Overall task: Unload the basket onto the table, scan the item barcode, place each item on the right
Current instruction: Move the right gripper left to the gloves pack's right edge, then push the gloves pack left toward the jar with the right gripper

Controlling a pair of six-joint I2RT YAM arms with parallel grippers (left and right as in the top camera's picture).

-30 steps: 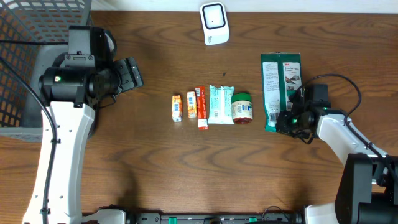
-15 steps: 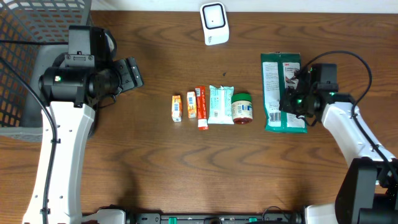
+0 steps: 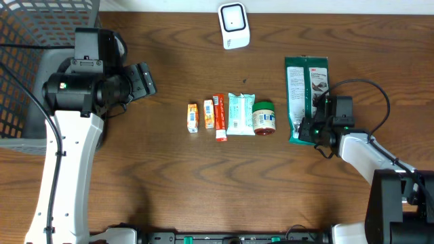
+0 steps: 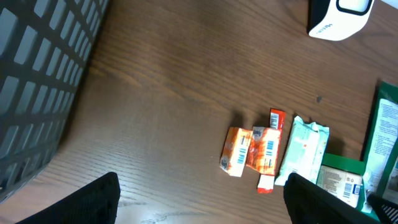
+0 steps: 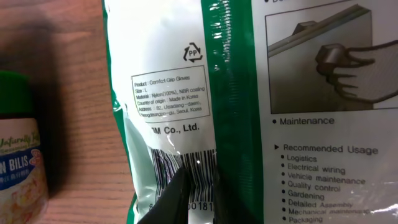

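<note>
A green-and-white glove package (image 3: pixel 306 88) lies flat at the right of the table, its barcode (image 5: pixel 186 163) facing up near its lower end. My right gripper (image 3: pixel 306 131) is at that lower end. In the right wrist view the gripper (image 5: pixel 200 185) is shut on the package, and the film puckers between the dark fingertips (image 5: pixel 180 190). The white scanner (image 3: pixel 234 26) stands at the far middle edge and shows again as the scanner (image 4: pixel 339 15). My left gripper (image 3: pixel 142 80) hangs open over bare wood at the left, nothing between its fingers (image 4: pixel 93 199).
A row of small items lies mid-table: an orange box (image 3: pixel 192 116), an orange packet (image 3: pixel 209 114), a red tube (image 3: pixel 220 116), a pale teal pack (image 3: pixel 240 114) and a green-lidded jar (image 3: pixel 264 117). A wire basket (image 3: pixel 27 41) fills the far left corner.
The right wrist rose beside the package's middle half a second ago and has come back down to its lower end. The left arm has not moved.
</note>
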